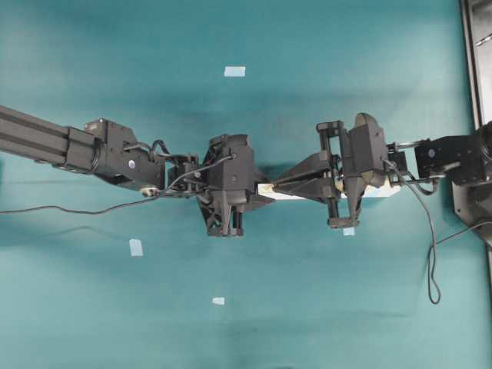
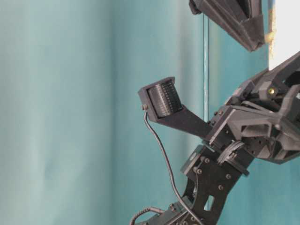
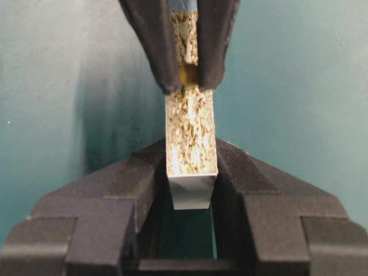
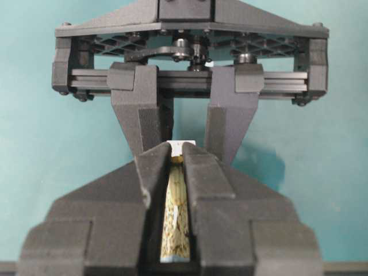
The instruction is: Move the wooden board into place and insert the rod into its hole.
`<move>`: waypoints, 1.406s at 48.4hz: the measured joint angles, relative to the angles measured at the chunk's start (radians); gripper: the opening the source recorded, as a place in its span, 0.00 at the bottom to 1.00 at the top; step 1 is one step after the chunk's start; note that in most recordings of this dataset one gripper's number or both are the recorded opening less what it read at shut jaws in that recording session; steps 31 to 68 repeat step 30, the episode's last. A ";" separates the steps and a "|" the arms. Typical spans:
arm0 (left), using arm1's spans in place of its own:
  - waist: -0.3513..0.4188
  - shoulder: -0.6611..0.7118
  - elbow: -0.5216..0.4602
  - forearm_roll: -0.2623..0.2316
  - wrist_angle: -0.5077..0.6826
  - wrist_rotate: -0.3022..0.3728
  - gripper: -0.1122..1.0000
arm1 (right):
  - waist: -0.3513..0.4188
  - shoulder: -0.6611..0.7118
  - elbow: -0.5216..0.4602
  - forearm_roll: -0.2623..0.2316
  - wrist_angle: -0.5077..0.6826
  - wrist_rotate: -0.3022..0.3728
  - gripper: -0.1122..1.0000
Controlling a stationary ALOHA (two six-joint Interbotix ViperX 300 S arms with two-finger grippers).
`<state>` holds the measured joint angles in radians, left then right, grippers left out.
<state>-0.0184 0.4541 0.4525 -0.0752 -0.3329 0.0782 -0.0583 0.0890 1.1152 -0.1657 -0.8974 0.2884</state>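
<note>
The wooden board (image 1: 269,191) stands on its long narrow side between the two arms, its speckled raw side (image 3: 191,138) facing up. My left gripper (image 1: 261,196) is shut on one end of it, fingers (image 3: 149,178) pressing both flat faces. My right gripper (image 1: 275,184) reaches over the board lengthwise (image 4: 176,218) and is shut on the rod (image 3: 188,75), a small tan stub (image 4: 176,157) pinched at its fingertips right on the board's upper side, near the left gripper's end. Whether the rod sits in a hole is hidden by the fingers.
Small light-blue tape patches lie on the teal table at the back (image 1: 234,71), front left (image 1: 136,247), front middle (image 1: 218,300) and under the right gripper (image 1: 349,231). A dark frame (image 1: 473,61) runs along the right edge. A cable loop (image 1: 433,284) hangs from the right arm.
</note>
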 measured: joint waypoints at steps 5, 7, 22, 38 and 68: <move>0.000 0.002 0.000 0.002 0.000 0.000 0.31 | 0.000 -0.005 0.014 0.000 0.000 0.002 0.19; 0.000 0.002 0.002 0.002 0.000 0.000 0.31 | 0.000 -0.003 0.020 0.002 0.005 0.003 0.19; 0.000 0.000 0.002 0.002 0.000 0.000 0.31 | 0.002 -0.005 0.014 0.000 0.058 0.005 0.19; 0.000 0.002 0.002 0.002 0.000 0.000 0.31 | 0.005 -0.021 0.011 0.002 0.117 0.017 0.19; 0.000 0.002 0.002 0.002 0.000 0.000 0.31 | 0.005 -0.021 0.011 0.002 0.117 0.017 0.19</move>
